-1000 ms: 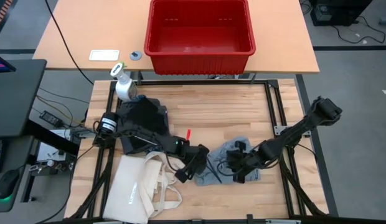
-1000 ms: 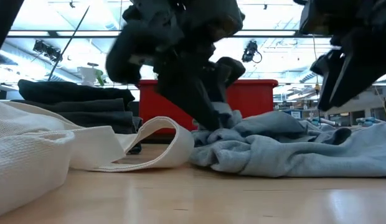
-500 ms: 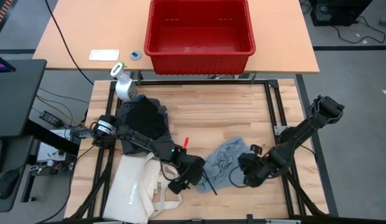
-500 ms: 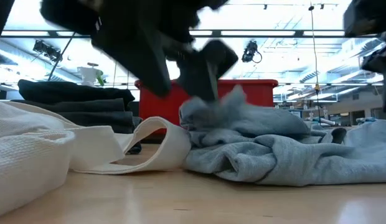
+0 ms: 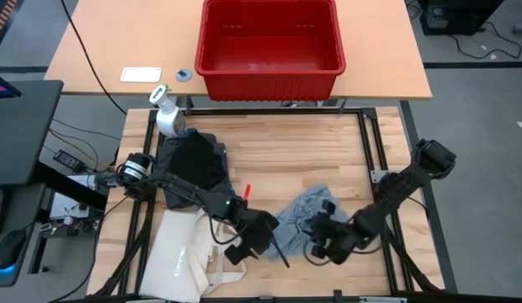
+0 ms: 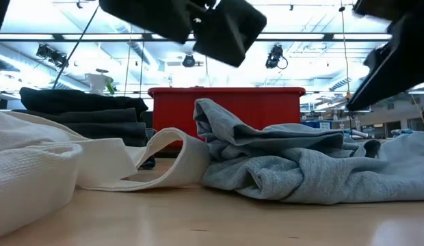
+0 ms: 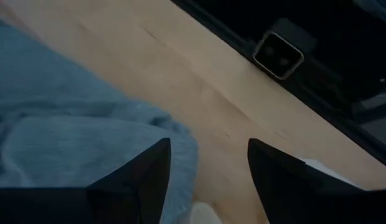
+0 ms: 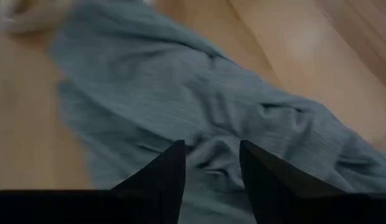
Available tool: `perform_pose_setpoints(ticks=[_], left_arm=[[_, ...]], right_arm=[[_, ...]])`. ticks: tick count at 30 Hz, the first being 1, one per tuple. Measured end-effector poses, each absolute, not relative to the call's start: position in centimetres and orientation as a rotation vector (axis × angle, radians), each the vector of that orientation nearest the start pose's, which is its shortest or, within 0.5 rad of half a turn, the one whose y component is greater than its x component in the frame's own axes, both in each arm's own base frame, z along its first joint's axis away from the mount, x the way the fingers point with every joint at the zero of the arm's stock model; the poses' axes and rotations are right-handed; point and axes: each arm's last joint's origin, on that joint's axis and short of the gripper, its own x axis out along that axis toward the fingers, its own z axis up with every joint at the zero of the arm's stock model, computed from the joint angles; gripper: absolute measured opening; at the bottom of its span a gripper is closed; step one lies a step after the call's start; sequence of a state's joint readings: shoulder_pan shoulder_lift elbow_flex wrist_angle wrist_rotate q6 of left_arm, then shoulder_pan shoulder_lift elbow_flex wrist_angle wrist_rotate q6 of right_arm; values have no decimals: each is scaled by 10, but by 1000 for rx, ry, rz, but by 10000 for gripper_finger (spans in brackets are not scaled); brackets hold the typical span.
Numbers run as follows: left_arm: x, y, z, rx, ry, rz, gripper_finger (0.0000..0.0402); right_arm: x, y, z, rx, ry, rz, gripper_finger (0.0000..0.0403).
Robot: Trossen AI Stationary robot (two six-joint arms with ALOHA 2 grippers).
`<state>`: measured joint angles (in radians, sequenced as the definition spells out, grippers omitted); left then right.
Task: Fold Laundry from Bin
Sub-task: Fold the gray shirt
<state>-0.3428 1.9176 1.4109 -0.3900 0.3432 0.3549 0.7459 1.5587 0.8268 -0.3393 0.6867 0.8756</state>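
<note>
High view: the bin [image 5: 270, 40] sits on the far table and looks empty; the work now lies on the near wooden table [image 5: 286, 139]
Light grey garment: a crumpled piece [image 5: 301, 212] lies near the middle of the near edge, between the two grippers; in the low view it is a rumpled heap [image 6: 294, 160] with one fold standing up at its left end
Left gripper: it [image 5: 259, 240] hangs just left of the garment, above it in the low view; in the left wrist view its fingers [image 7: 143, 180] stand spread with bare wood between them and nothing held; the cloth [image 7: 68, 137] lies just beside one finger
Right gripper: it [image 5: 322, 240] is at the garment's near right edge; in the right wrist view its fingers [image 8: 162, 177] stand apart over the cloth [image 8: 199, 106]; I cannot tell whether they pinch any of it
Folded stack: dark garments [image 5: 192, 164] sit piled at the far left of the wooden table
Other things: a cream tote bag [image 5: 189, 252] lies at the near left, its handle touching the garment in the low view; a spray bottle [image 5: 167, 114] stands at the far left corner
Handling: the piece looks light, soft and limp, so it should sag and bunch when lifted; my judgement is to take it by two corners or a hem edge, one gripper each, and draw it flat; a grab at the middle would only lift a wad
</note>
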Motion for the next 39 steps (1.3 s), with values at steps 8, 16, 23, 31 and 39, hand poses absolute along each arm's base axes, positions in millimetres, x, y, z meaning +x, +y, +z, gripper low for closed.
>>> perform_pose_setpoints(ticks=[8, 16, 23, 31, 39], left_arm=[[391, -138, 224, 379, 736, -593, 206], [425, -111, 170, 320, 767, -497, 203], [446, -83, 140, 162, 734, -479, 203], [447, -101, 130, 82, 721, -526, 203], [449, -134, 142, 87, 554, -575, 203]], right_arm=[[224, 161, 160, 102, 851, -362, 153], [194, 176, 163, 171, 934, -350, 148], [174, 195, 159, 339, 1079, -295, 148], [153, 162, 144, 243, 1282, -593, 142], [161, 112, 142, 16, 1288, -833, 133]])
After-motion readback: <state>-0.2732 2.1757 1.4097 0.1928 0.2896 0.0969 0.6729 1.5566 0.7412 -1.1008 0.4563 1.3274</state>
